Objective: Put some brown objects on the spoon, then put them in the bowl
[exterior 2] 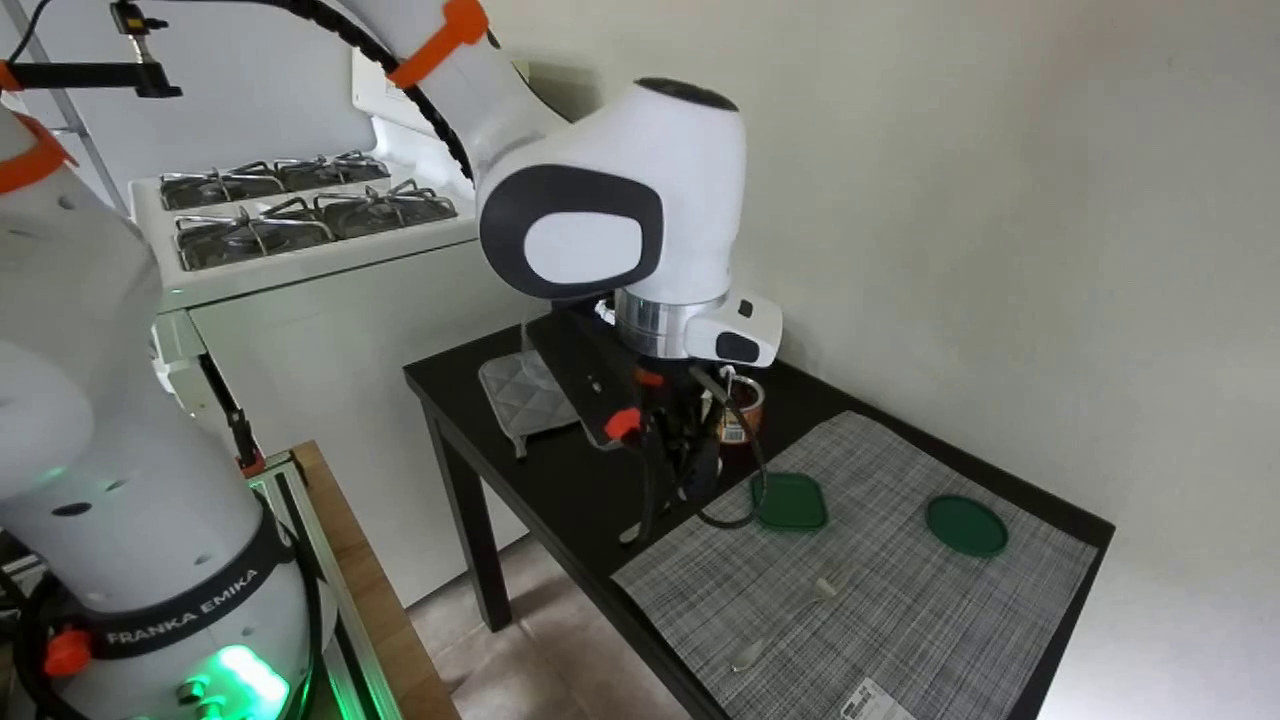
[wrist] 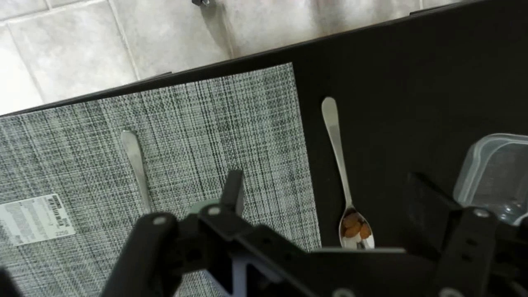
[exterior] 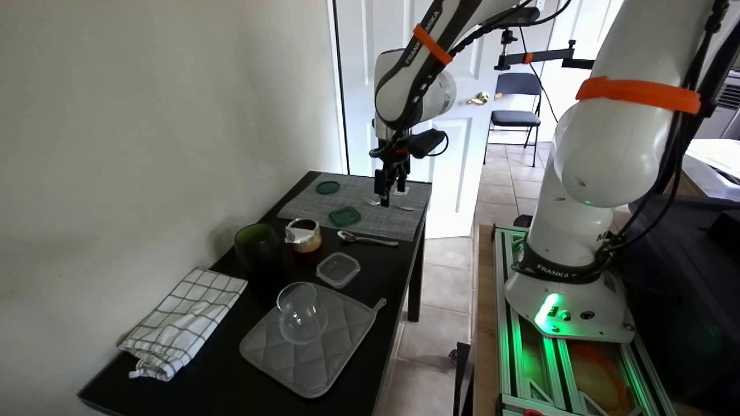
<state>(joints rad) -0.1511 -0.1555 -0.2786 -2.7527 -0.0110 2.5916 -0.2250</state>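
Hanging wide-spread and empty, the hand [wrist: 326, 177] has not yet taken the spoon [wrist: 341, 169], handle toward the bench's [wrist: 396, 82] robot-side edge. Brown nuts [wrist: 353, 227] lie in its scoop: loading seems done, tipping out remains.

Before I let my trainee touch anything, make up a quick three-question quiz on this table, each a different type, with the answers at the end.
1. Short answer: what lies in the hollow of the spoon?

2. True or false: the tool is shut on the spoon.

3. Multiple choice: the fork lies on (a) the checkered towel, (b) the gray placemat, (c) the quilted pad.

Key
1. Brown objects; they look like almonds.
2. False. The tool is open, and the spoon lies on the black table, beside the gray placemat.
3. b.
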